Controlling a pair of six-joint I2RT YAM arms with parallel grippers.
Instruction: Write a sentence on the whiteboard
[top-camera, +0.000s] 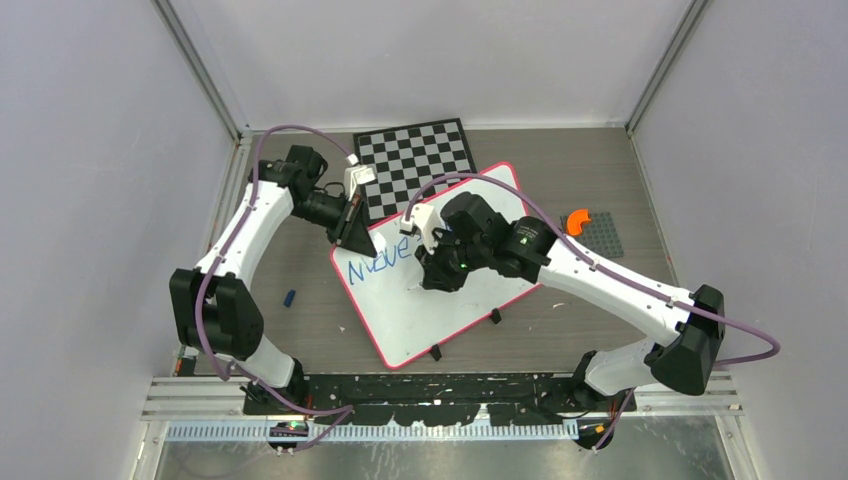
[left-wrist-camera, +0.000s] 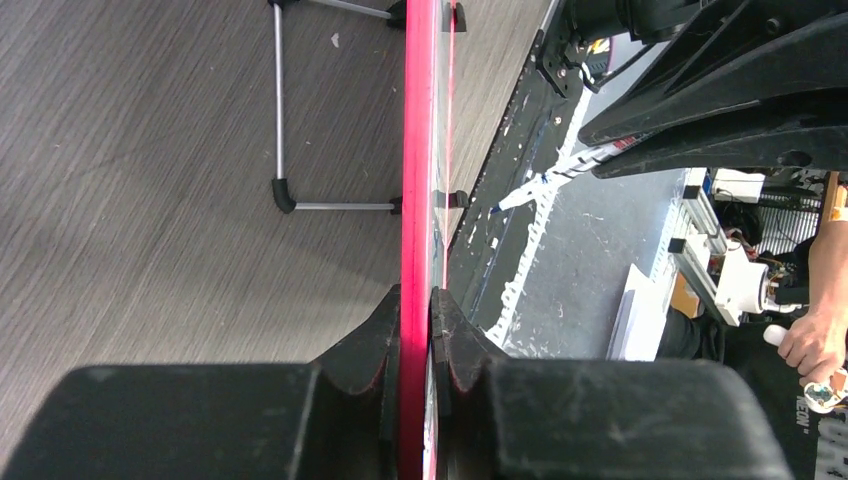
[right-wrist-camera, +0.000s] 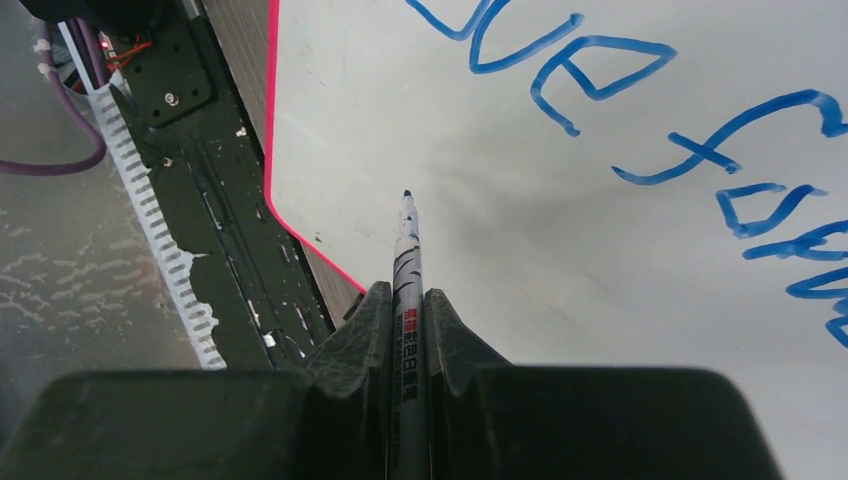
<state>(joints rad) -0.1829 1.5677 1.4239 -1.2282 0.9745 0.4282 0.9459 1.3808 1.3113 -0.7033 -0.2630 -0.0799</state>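
Top view: logged whiteboard (top-camera: 430, 310) mid-table (top-camera: 600, 320), blue sentence (top-camera: 378, 262) near its 10 o'clock corner. Found left fingers (top-camera: 352, 232) at that corner and right fingers (top-camera: 437, 272) above the board.
Left wrist: found left fingers clenched on whiteboard's red edge.
Right wrist: found right fingers grasping marker (right-wrist-camera: 408, 290), tip toward 12 o'clock, lettering toward 2 o'clock.

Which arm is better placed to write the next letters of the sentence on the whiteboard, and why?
Probably right. The right arm has its jaws shut on the marker, tip aimed at bare whiteboard near the blue sentence. The left arm has its jaws clamped on the board's red rim.
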